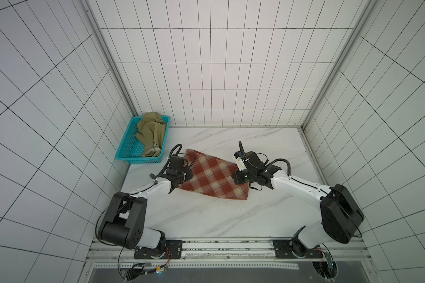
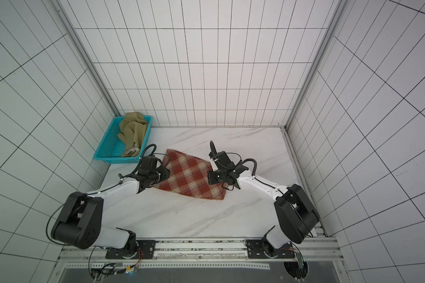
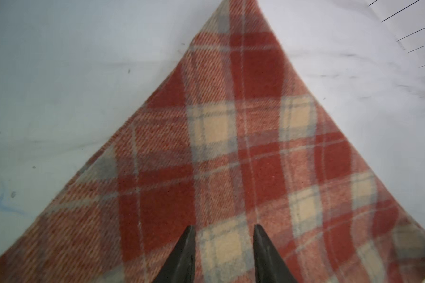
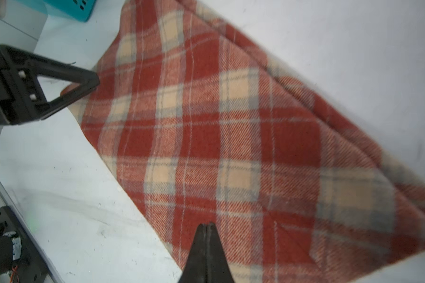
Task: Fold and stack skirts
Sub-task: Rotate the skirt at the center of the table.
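Marble table (image 1: 206,215) with a plaid skirt (image 1: 214,178) lying flat.
Left gripper (image 3: 223,226) is narrowly parted over it; right gripper (image 4: 207,224) is pinched closed; khaki skirt (image 1: 151,132) sits in the basket (image 1: 138,160).

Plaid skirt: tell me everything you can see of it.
The plaid skirt looks like thick, woolly twill in rust red and cream checks with thin grey lines. It lies flat on the marble table between the two arms, roughly a trapezoid set askew. Layered edges along one side suggest it is folded. The left gripper is open over one end and the right gripper is shut over the opposite end. The right one is clear of the cloth; whether the left presses it cannot be told.
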Controlling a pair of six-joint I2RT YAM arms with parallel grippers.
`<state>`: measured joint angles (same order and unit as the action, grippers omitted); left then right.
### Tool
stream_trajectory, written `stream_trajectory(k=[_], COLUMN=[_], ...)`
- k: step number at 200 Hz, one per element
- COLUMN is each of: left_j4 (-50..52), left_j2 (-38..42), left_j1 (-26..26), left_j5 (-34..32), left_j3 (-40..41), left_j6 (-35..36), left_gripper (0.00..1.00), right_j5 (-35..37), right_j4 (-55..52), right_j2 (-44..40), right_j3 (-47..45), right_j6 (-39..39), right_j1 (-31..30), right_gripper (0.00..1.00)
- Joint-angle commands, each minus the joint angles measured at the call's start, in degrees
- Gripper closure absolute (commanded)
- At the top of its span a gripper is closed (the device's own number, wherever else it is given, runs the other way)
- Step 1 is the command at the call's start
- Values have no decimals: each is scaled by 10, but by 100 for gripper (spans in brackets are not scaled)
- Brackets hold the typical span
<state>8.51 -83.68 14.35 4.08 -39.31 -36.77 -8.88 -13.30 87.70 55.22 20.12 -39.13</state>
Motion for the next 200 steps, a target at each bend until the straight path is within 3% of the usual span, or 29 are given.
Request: stream_trajectory(k=[1,83,126,164,200], left_j4=[-7,16,66,76,70], left_j2=[-17,82,200,292,273], left_j1=[-6,-6,1,1,1], left_j5=[-19,-44,-37,-36,-10], left_j3=[6,139,193,191,149], left_j6=[5,-42,-72,-66,-30], left_gripper=[62,63,63,62,62], right_j5=[-15,-28,-35,-33,-18], right_j4=[2,-20,-41,-38,-14], right_j2=[16,41,27,16,15], right_j3=[-50,-75,-66,-97,-150], right_j6=[13,-17,-27,-14,20], right_j1=[-10,-14,-15,-15,-15], right_gripper=[100,100,100,100,100])
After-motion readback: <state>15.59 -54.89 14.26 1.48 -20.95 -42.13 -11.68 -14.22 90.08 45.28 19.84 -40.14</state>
